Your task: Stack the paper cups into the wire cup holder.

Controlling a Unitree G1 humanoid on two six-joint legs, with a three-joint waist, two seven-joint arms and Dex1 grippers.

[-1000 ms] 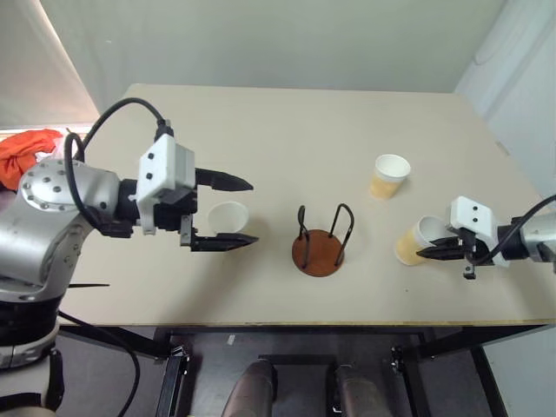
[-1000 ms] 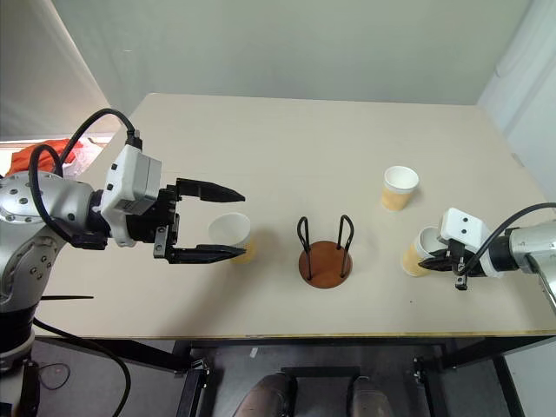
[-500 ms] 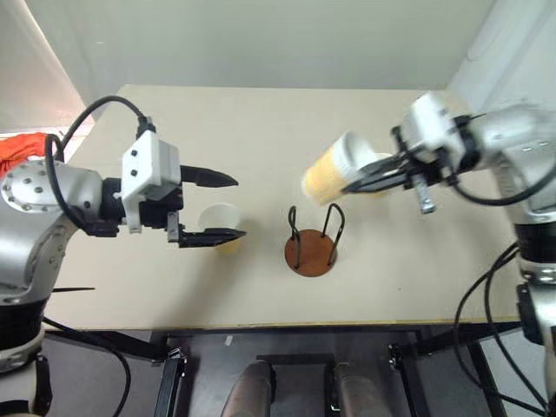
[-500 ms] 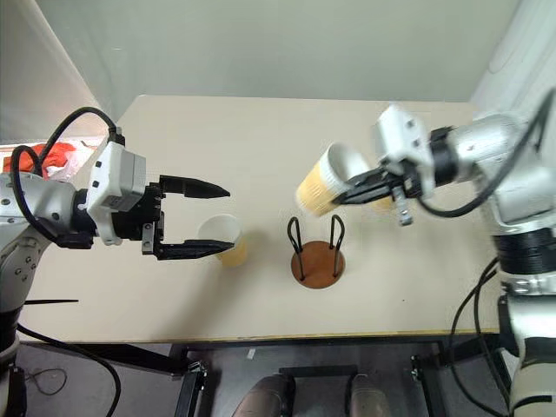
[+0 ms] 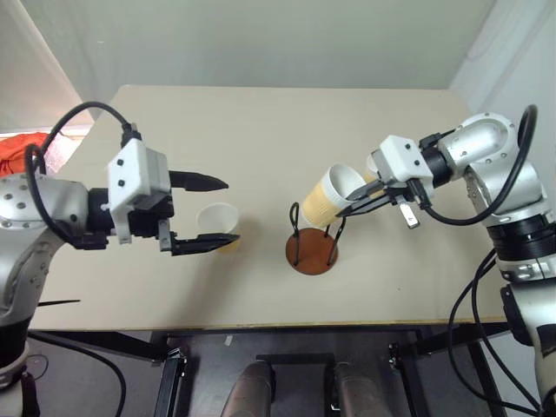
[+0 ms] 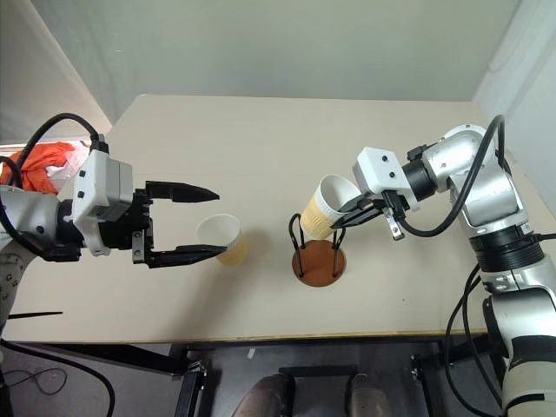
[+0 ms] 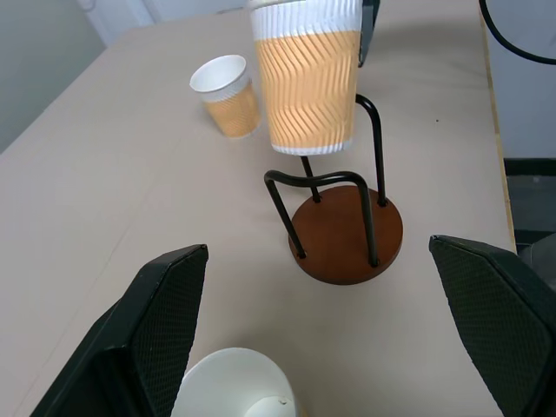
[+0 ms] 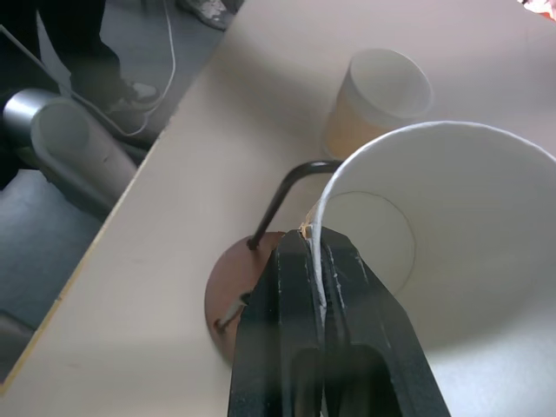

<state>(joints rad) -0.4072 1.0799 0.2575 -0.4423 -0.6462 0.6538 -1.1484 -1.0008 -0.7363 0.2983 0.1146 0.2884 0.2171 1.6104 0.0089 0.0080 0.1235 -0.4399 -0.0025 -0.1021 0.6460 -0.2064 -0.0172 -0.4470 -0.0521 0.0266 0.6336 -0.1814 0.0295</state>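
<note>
While pinched by right fingers (image 5: 369, 201), cup (image 5: 328, 197) above holder (image 5: 313, 243)

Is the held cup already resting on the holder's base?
No. In the left wrist view the held cup hangs above the wire cup holder, with its bottom clear of the brown disc.

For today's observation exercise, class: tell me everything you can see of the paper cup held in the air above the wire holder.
The tan-yellow paper cup with a zigzag embossed wall tapers to a narrower white base and has a white inside and a white rolled rim. It hangs tilted over the black wire loops of the reddish-brown disc holder, not yet seated in it. The right tool is shut on its rim, one finger inside and one outside. Nothing else touches it, as far as the views show.
</note>
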